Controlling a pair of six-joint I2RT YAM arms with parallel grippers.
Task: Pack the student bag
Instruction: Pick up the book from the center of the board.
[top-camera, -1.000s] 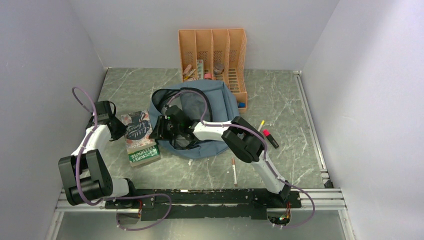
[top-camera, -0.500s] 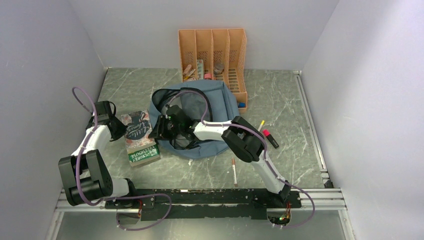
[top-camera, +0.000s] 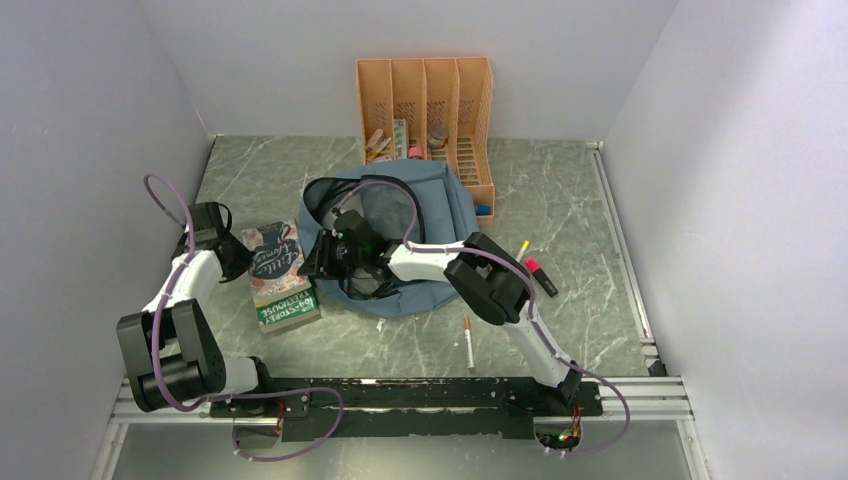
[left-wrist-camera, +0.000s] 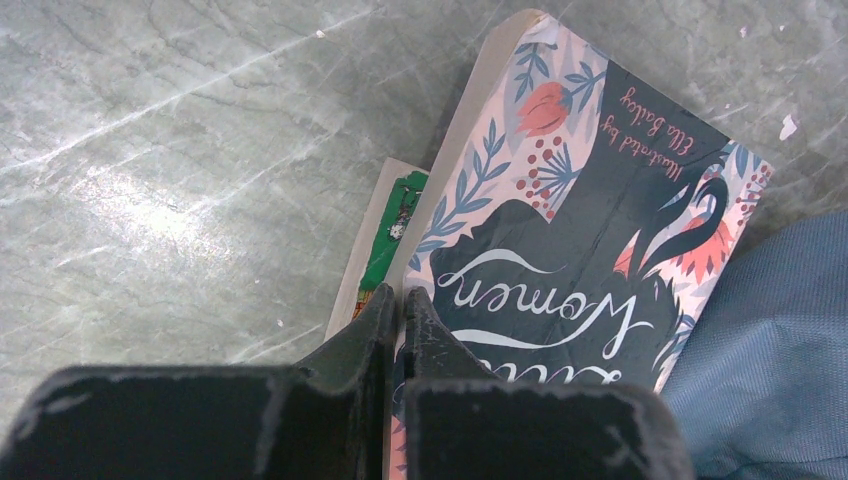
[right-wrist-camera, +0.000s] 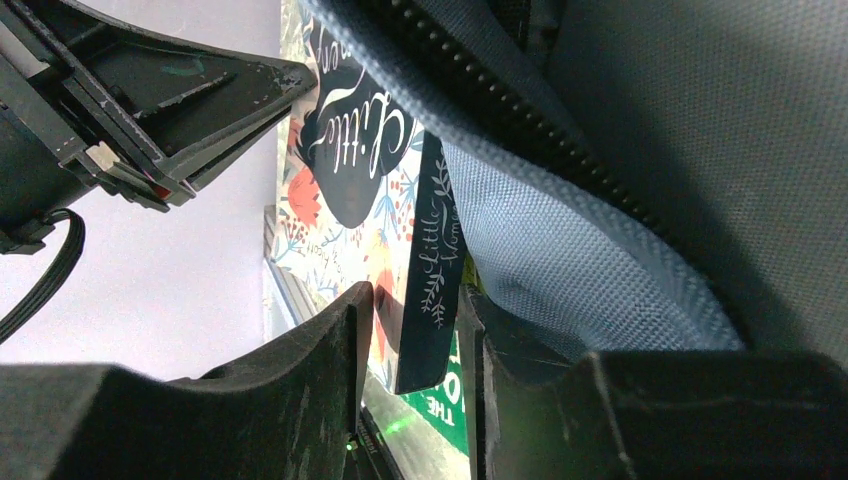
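Observation:
The dusty-blue student bag (top-camera: 430, 225) lies open in the middle of the table. A floral "Little Women" book (top-camera: 273, 253) lies on a green book (top-camera: 290, 310) just left of the bag. My right gripper (top-camera: 322, 258) reaches across the bag's mouth. In the right wrist view its open jaws (right-wrist-camera: 415, 300) straddle the book's dark spine corner (right-wrist-camera: 430, 290), with bag fabric (right-wrist-camera: 560, 270) against the right finger. My left gripper (top-camera: 238, 256) is shut, with its tips (left-wrist-camera: 400, 295) at the floral book's (left-wrist-camera: 590, 220) left edge, over the green book (left-wrist-camera: 395, 225).
An orange slotted file organizer (top-camera: 425, 110) with small items stands behind the bag. A pen (top-camera: 468, 342), a pink-capped marker (top-camera: 540, 275) and a yellow pen (top-camera: 521, 249) lie to the right of the bag. Grey walls close in on the left, back and right.
The right gripper has shifted very slightly at the bag's mouth. The left arm and the books have not visibly moved.

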